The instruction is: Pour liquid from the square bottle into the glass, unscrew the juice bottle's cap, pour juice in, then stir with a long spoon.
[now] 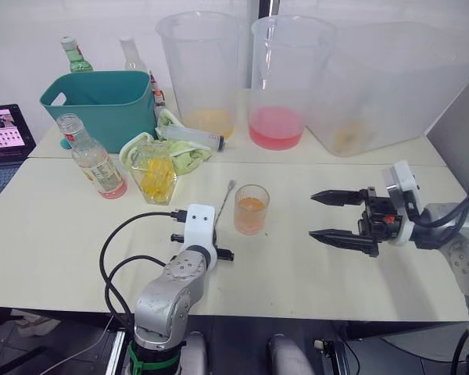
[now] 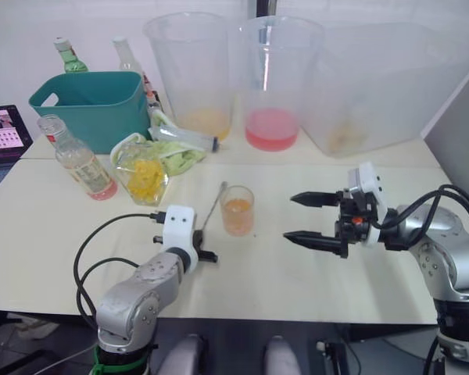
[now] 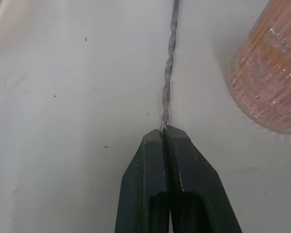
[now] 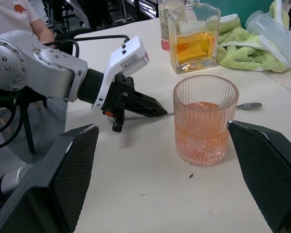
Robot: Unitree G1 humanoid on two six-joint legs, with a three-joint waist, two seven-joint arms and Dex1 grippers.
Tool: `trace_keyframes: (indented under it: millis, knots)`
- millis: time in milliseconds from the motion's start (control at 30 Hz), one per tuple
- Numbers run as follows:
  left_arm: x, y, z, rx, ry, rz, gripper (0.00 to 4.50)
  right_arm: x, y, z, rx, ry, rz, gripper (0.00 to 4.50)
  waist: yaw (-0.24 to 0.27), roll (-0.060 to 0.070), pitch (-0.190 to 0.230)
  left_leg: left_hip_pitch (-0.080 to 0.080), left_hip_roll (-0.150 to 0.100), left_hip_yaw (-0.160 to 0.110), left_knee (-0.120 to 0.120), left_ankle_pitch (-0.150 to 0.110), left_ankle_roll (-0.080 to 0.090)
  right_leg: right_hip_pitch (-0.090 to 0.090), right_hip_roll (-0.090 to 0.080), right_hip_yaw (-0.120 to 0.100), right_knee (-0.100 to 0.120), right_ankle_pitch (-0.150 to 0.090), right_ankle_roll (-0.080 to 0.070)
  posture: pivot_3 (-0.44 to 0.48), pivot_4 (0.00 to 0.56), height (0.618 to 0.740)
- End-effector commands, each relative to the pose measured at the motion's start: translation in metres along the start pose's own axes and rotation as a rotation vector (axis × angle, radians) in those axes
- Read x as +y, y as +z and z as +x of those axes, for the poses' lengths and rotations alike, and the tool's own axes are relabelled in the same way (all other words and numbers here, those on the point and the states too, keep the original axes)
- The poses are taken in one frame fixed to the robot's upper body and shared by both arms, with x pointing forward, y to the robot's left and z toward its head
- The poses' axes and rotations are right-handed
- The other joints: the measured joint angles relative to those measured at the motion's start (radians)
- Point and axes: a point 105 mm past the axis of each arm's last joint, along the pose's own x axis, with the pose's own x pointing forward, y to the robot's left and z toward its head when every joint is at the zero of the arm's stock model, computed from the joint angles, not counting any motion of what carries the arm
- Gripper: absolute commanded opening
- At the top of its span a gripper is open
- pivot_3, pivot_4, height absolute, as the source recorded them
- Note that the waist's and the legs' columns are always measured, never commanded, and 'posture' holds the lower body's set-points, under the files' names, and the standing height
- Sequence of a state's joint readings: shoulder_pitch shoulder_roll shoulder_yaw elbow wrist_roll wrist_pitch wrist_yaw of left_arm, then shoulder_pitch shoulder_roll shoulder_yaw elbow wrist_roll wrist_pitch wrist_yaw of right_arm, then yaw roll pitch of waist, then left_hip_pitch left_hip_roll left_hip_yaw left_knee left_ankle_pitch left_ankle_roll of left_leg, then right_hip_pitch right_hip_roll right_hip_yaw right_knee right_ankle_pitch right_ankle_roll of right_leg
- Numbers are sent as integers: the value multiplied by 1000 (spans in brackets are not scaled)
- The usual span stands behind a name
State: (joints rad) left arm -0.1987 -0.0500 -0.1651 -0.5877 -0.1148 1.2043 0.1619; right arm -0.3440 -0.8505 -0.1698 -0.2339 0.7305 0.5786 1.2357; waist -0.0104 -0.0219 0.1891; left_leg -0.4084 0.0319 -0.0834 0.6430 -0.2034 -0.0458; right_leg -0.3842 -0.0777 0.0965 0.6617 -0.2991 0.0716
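We see the left gripper (image 3: 164, 130) at lower centre, fingers pinched on the spoon (image 3: 167, 77) lying flat on the table (image 1: 62, 234), glass (image 1: 251, 209) of orange-pink drink at centre just beside it, right gripper (image 1: 334, 216) spread wide, empty, centre right.

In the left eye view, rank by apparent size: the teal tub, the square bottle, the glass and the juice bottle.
Largest to smallest:
1. Teal tub, clearly largest, though it stands farthest back.
2. Juice bottle and square bottle: one taller, one wider, too alike to rank.
3. Glass, smallest, even though nearest.
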Motion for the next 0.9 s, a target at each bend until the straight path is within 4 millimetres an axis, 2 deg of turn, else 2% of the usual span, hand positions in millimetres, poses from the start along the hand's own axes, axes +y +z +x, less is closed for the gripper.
trace_keyframes:
  millis: [33,133,200,267,300,433,533,633,667,733,900]
  knots:
    - [2,-20,4,82,8,14,23,3,13,3,-16,23,-40,4500,0,0,0,0,0,0,0,0,0,0,0,0,0,0,0,0,150,733]
    - [14,-8,2,19,47,27,23,4,13,4,-16,26,-42,4500,-1,0,0,0,0,0,0,0,0,0,0,0,0,0,0,0,150,733]
    - [21,12,-6,-78,60,33,23,2,13,4,-7,24,-54,4500,-2,0,0,0,0,0,0,0,0,0,0,0,0,0,0,0,150,733]
    - [21,43,-22,-239,2,-12,23,3,15,7,-7,33,-62,4500,-4,-1,0,-1,0,0,0,0,0,-1,0,0,-1,0,0,0,150,733]
    - [20,47,-27,-264,-31,-9,23,4,17,8,-13,40,-57,4500,-6,-1,0,-2,1,0,0,0,-1,-2,0,0,-1,0,0,0,150,733]
    - [37,53,-44,-289,-140,185,23,6,20,10,-17,67,-51,4500,-6,0,0,-2,1,0,-1,0,-1,-3,0,0,1,0,0,0,150,733]
    - [53,57,-47,-290,-187,259,23,6,21,11,-18,71,-53,4500,-6,0,1,-2,1,0,-1,0,-1,-3,0,0,0,0,0,0,150,733]
    - [86,62,-43,-261,-175,362,23,9,21,12,-25,65,-57,4500,-1,-1,1,-2,1,0,-1,1,-1,-3,0,-1,-1,0,0,0,150,733]
    - [90,64,-43,-259,-191,369,23,10,21,12,-28,57,-57,4500,-2,-1,1,-2,1,0,-1,1,-1,-3,0,-1,-1,0,0,0,150,733]
    - [88,64,-42,-255,-231,367,23,11,20,11,-32,44,-55,4500,-2,-1,1,-2,1,0,-1,1,-1,-3,0,-1,-2,0,0,0,150,733]
    - [64,51,-42,-208,-386,347,23,17,15,8,-25,19,-44,4500,-2,-1,1,-5,1,0,-1,1,-1,-3,0,-1,-4,0,0,0,150,733]
